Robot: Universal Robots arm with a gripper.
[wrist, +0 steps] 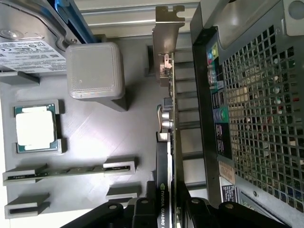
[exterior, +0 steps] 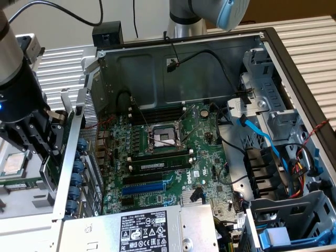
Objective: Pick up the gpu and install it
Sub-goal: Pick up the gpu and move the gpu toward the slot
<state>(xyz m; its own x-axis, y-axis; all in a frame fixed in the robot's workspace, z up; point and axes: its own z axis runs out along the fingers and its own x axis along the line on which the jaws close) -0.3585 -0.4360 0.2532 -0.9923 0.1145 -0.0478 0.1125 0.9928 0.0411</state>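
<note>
Gripper (exterior: 42, 142) hangs outside the computer case (exterior: 79, 131), at the exterior view's left, over the grey parts tray (wrist: 95, 137). Its fingers are clamped on the gpu (wrist: 164, 156). The wrist view takes the card edge-on, with the black cooler side facing the tray and the silver bracket (wrist: 169, 28) at the end away from the gripper. The card sits just beside the case's perforated rear wall and clear of the processor (wrist: 35, 129) and memory stick (wrist: 71, 171) lying in the tray. Whether its lower edge is free of the tray, cannot tell. Step in hand, by my reading: pick-up made, install not begun. The motherboard (exterior: 173, 157) has nothing seated in its blue slot (exterior: 144, 188). Installing calls for lifting the card over the case wall, keeping it square, bracket toward the rear panel, edge contacts above that slot.
</note>
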